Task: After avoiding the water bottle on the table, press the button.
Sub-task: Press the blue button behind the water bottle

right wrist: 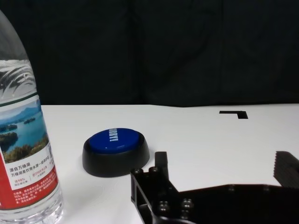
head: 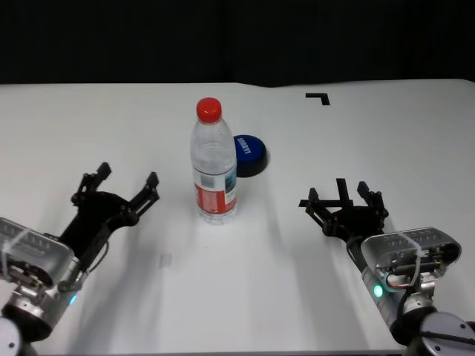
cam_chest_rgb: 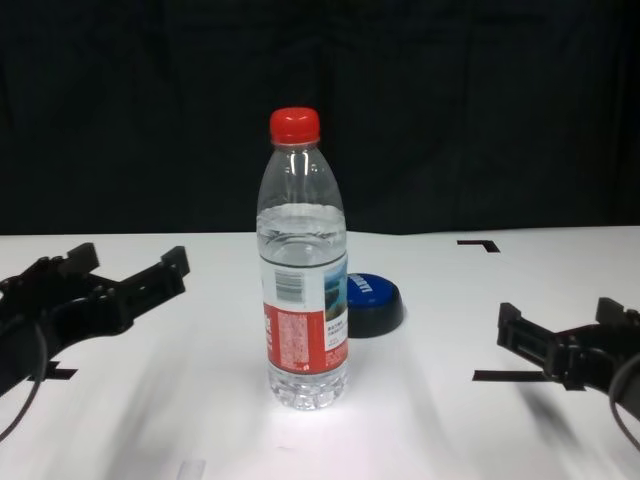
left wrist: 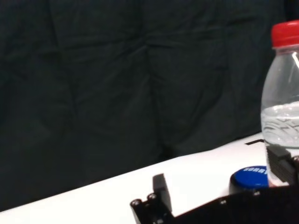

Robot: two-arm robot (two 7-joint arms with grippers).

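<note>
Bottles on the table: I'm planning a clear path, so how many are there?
1. The water bottle stands upright mid-table, just in front of the button, between the left gripper and right gripper.

Left pincer (head: 126, 179) and right pincer (head: 344, 197) hover spread.

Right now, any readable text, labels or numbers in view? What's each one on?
Button: white letters on the blue top, too blurred to read for sure.
Water bottle: "98%" in the label's small print; Chinese lines beside it, mostly too small to read.
Same bottle, chest view: barcode, digits unreadable.
Table: black tape corner marks, no text.
</note>
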